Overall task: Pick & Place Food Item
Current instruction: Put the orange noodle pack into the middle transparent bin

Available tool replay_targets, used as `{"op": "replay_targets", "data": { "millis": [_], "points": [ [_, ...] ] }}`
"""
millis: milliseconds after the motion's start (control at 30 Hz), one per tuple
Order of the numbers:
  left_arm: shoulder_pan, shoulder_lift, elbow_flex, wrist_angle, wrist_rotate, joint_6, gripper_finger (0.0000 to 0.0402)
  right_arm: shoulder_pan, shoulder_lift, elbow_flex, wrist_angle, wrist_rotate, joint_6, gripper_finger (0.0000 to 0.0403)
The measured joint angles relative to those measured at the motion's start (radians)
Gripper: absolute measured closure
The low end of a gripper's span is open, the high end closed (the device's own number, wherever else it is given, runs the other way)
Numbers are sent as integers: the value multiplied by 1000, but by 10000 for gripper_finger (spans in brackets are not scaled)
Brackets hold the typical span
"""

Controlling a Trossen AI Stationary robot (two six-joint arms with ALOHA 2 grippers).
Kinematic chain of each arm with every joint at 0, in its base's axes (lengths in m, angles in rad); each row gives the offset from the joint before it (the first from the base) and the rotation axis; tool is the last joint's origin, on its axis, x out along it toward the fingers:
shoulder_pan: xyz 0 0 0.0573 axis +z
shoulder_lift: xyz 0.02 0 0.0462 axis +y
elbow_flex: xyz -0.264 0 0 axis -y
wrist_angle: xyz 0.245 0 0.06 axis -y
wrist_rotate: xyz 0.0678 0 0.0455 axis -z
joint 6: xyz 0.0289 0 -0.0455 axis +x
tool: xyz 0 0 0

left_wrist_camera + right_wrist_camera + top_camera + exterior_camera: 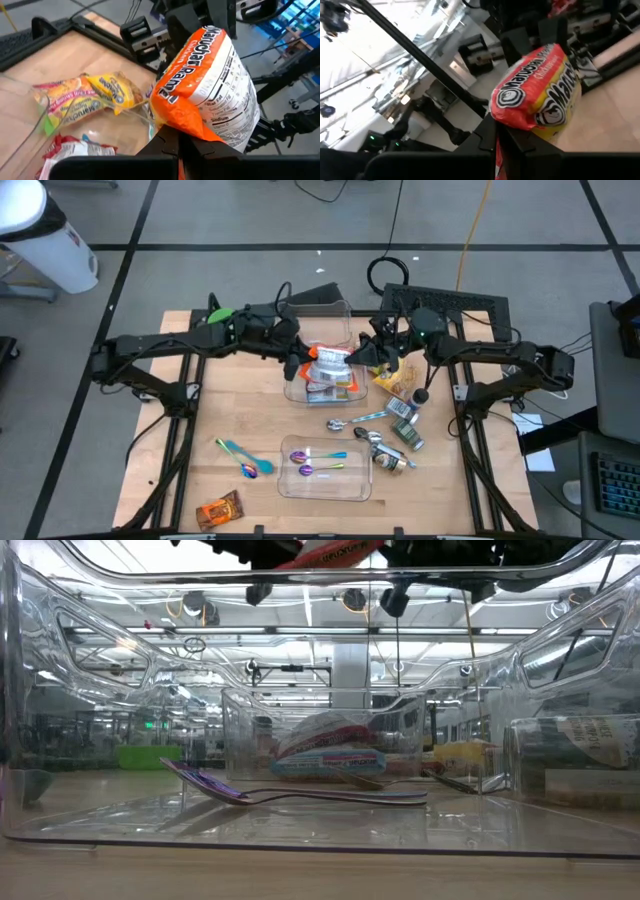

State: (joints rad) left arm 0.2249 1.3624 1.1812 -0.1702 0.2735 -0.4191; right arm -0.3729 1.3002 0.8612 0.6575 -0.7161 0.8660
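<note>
Food item: an orange ramen packet [327, 358], held in the air at the centre of the high view, above the upper clear container [344, 320]. In the left wrist view it stands up from the claw with its label showing.
Left claw [300, 363]: closed on the packet's crimped lower edge, just left of the packet in the high view.
Right claw [362, 352]: closed on the same packet from the opposite side, just right of it in the high view; its wrist view shows the packet's end bulging above the dark fingers.
Step in hand: judged a two-claw carry or handover over the container, the drop not yet made.
Container below: already holds other snack packets [330, 383], so free floor is limited.
Doing it well: one claw should release before the other moves away, or the thin wrapper may stretch or tear. Lower the packet inside the walls before letting go, and aim for the gap beside the packets already there.
Risk: a pinch on the seam alone lets the packet swing, and it may clip the rim.
Surroundings: yellow packets [393, 375] lie right of the container on the bench [180, 470]; a lower tray [290, 485] holds spoons [318, 456].
</note>
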Motion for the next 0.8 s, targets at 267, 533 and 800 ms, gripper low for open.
{"op": "replay_targets", "data": {
  "millis": [267, 533, 800],
  "points": [
    [-5, -1, 0, -22, 6, -9, 396, 0, 2, -2, -128, 7, -60, 403],
    [-13, -3, -32, 4, -3, -16, 398, -2, 5, -3, -222, 53, -100, 403],
    [-25, -1, -100, 49, -34, -50, 384, -2, 4, -3, -234, 48, -104, 403]
  ]
}}
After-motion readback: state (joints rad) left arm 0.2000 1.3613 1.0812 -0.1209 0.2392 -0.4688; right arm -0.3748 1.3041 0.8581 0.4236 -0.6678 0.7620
